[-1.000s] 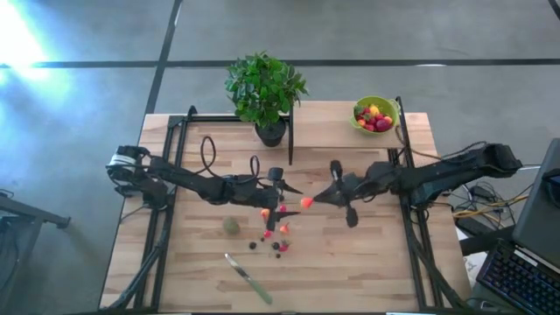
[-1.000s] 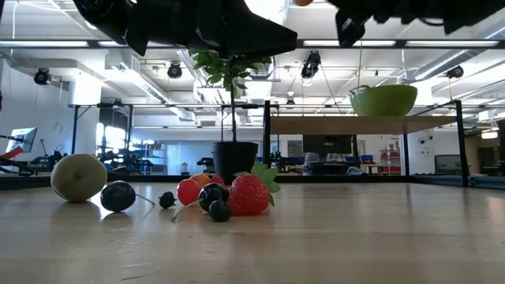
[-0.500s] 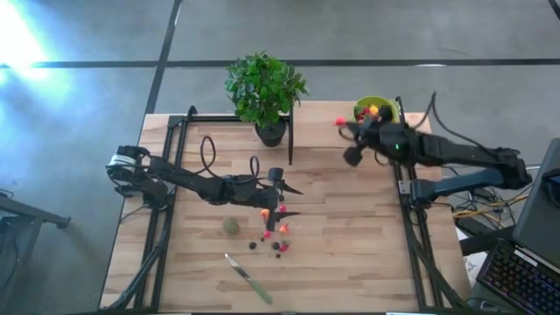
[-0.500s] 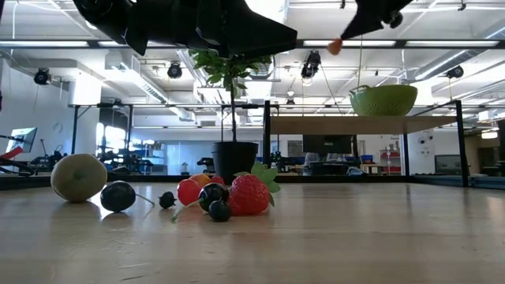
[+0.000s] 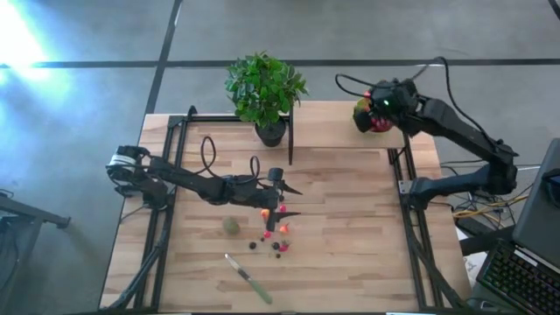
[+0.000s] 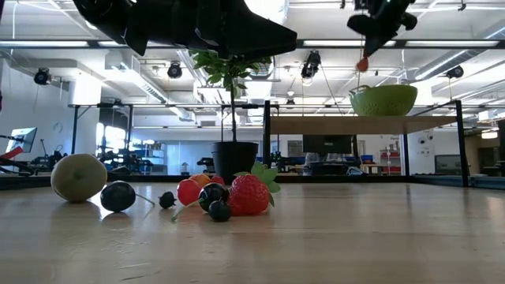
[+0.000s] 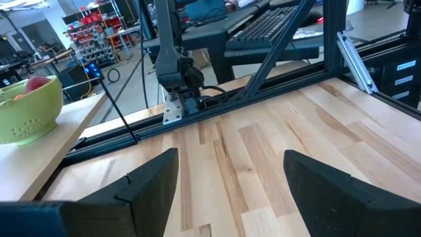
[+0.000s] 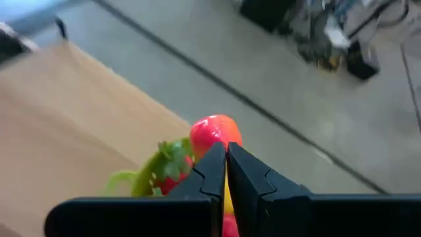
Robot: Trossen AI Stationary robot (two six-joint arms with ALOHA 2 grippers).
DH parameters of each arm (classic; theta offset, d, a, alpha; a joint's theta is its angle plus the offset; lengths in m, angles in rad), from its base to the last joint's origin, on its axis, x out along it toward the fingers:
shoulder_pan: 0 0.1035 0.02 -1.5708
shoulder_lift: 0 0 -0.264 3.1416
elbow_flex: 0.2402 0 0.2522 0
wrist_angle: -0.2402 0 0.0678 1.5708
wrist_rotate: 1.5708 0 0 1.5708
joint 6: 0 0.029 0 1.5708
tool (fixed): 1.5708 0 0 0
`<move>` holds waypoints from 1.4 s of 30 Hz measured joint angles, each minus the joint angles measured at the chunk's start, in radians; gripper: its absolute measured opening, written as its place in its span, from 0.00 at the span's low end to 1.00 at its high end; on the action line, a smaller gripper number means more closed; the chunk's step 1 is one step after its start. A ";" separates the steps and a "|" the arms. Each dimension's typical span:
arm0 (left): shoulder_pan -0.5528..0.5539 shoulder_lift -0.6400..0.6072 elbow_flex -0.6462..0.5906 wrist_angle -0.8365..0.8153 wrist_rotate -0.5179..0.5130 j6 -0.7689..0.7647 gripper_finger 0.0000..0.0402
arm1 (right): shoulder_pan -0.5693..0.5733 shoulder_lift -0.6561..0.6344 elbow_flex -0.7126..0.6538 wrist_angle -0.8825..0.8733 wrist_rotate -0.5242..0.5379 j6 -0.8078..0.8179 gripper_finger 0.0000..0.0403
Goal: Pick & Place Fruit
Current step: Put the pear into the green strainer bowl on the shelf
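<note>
Fruit (image 5: 273, 236) looked light, hard, prone to rolling; pinch across the middle. Right pincer (image 8: 225, 172) closed on a red berry (image 8: 216, 133) above the bowl (image 6: 383, 99) at the counter's far right corner. Left pincer (image 7: 230, 172) open, empty.

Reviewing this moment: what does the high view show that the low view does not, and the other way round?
Only the high view shows the green-handled knife on the table's near part and the fruit heaped inside the lime-green bowl. Only the low view clearly shows the small red fruit hanging from the shut right gripper just above the bowl's rim, plus the room behind. Both show the potted plant, the kiwi-like ball, the loose fruit cluster, and the left gripper open above it.
</note>
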 joint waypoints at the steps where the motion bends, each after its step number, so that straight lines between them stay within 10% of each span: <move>1: 0.000 0.000 0.000 -0.001 0.000 0.000 0.70 | -0.021 0.017 0.007 -0.017 -0.014 0.004 0.02; 42: 0.000 0.000 -0.002 -0.011 -0.002 0.000 0.70 | -0.213 0.135 -0.024 -0.205 -0.109 0.017 0.10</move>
